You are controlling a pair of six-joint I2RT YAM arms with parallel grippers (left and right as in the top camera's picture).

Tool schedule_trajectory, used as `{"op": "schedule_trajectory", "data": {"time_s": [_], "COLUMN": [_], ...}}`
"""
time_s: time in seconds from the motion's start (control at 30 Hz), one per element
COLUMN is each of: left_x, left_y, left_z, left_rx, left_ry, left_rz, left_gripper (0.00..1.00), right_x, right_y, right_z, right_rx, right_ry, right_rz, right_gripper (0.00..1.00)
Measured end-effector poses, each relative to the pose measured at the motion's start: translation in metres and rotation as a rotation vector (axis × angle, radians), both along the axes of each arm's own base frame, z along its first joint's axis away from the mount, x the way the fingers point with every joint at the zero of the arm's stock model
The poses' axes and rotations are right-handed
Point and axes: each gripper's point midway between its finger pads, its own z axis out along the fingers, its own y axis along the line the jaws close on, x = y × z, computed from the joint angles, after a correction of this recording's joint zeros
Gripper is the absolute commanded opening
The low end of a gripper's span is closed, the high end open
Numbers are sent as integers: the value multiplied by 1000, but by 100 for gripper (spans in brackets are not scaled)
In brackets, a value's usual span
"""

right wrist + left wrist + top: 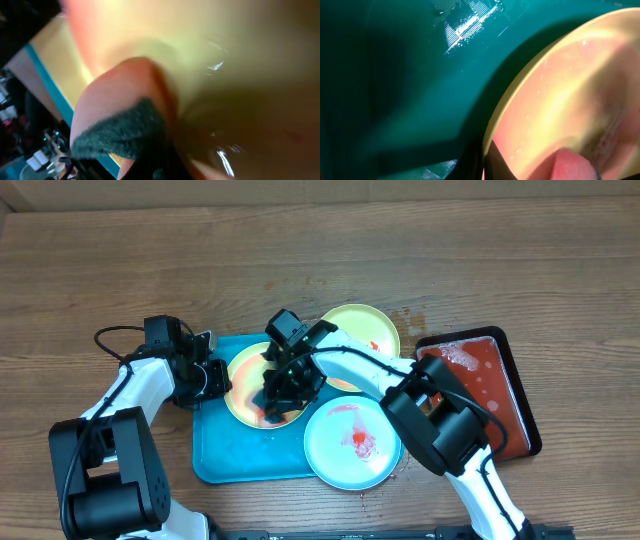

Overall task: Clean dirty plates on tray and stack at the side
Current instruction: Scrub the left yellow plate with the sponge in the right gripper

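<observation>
Sponge (120, 125) is clamped in our right gripper (283, 385), pressed flat on the yellow plate (243, 370) at the left end of the tray (215, 450). Our left gripper (215, 377) is closed on that plate's left rim, pinning it, we reckon. The smeared blue plate (350, 442) lies near-right of the sponge, so the right arm's closer.

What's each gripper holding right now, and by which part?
Right gripper holds a sponge; the grip spot is hidden. Left gripper looks clamped on the left rim of the yellow plate.
</observation>
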Motion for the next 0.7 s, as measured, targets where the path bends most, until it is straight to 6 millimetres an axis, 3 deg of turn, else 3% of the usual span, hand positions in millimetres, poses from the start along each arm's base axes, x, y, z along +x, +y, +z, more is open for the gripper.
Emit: {"op": "schedule_trajectory", "data": {"time_s": [0.13, 0.4, 0.5, 0.7], "left_x": [0, 1, 1, 1], "left_y": [0, -2, -2, -2], "left_z": [0, 0, 0, 0], "left_rx": [0, -11, -12, -11], "left_ry": [0, -6, -6, -6], "left_rz": [0, -3, -3, -3], "left_gripper": [5, 4, 5, 5], "right_x": [14, 62, 85, 100], "right_y": [-23, -47, -50, -40], "right_z": [0, 0, 1, 1], "right_rx": [-64, -54, -33, -19], "right_ry": [14, -46, -100, -185], "right_rz": [-60, -172, -216, -237], "right_gripper": [4, 4, 4, 4]}}
